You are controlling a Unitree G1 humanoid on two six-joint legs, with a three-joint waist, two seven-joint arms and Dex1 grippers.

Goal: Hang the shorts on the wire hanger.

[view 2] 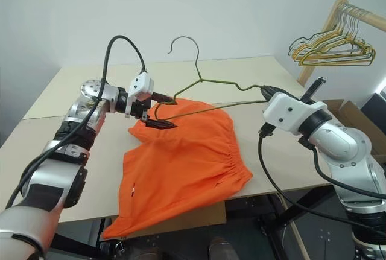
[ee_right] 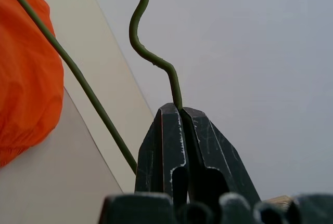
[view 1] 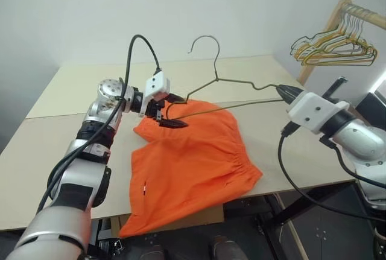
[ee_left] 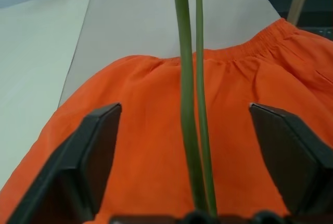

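Note:
The bright orange shorts [view 1: 187, 163] lie flat on the table, one leg hanging over its front edge. Above them the thin olive wire hanger [view 1: 241, 83] stands raised, hook up. My right gripper [view 1: 283, 91] is shut on the hanger's right end, and in the right wrist view the wire [ee_right: 140, 31] runs out from between its fingertips [ee_right: 179, 112]. My left gripper [view 1: 172, 111] is at the hanger's left corner, just over the shorts' far edge. It is open, with both wires [ee_left: 184, 78] passing between its spread fingers [ee_left: 99, 156] above the orange cloth [ee_left: 130, 104].
The beige table [view 1: 60, 151] extends left and back. A wooden rack [view 1: 338, 12] at the back right carries bunched yellow and pale hangers [view 1: 338, 52]. A cardboard box [view 2: 356, 115] sits beyond the table's right end. Cardboard [view 1: 202, 216] shows under the front edge.

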